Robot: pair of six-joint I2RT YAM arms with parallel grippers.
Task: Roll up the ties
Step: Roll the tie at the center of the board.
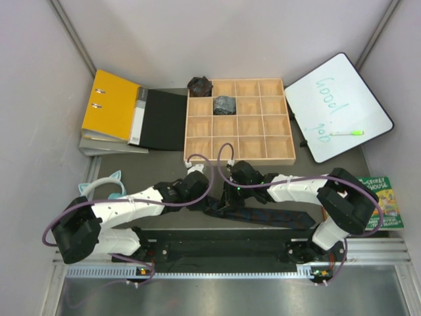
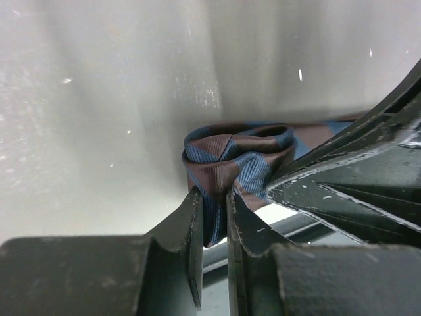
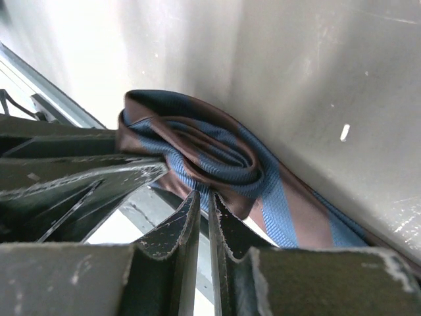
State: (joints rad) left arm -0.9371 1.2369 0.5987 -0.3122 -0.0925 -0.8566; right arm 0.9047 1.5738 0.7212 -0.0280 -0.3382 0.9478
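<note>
This is a robot lab's test booth — white walls (image 1: 230,33) close in a grey table (image 1: 154,170), a left arm (image 1: 131,210) and a right arm (image 1: 296,187) sit bolted to a metal rail (image 1: 217,249) at its near edge, with a binder (image 1: 108,105), whiteboard (image 1: 335,105) and wooden tray (image 1: 276,160) beyond.

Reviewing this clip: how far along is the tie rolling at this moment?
Done: two rolled ties sit in the wooden tray, a brownish-black tie in the far-left corner cell, a greyish tie diagonally nearer. In hand: the left pincer, with the right pincer shut against the roll, pinches the striped tie, coiled only at one end. Left: most of its length lies flat on the table, unrolled, and not yet in the tray.
</note>
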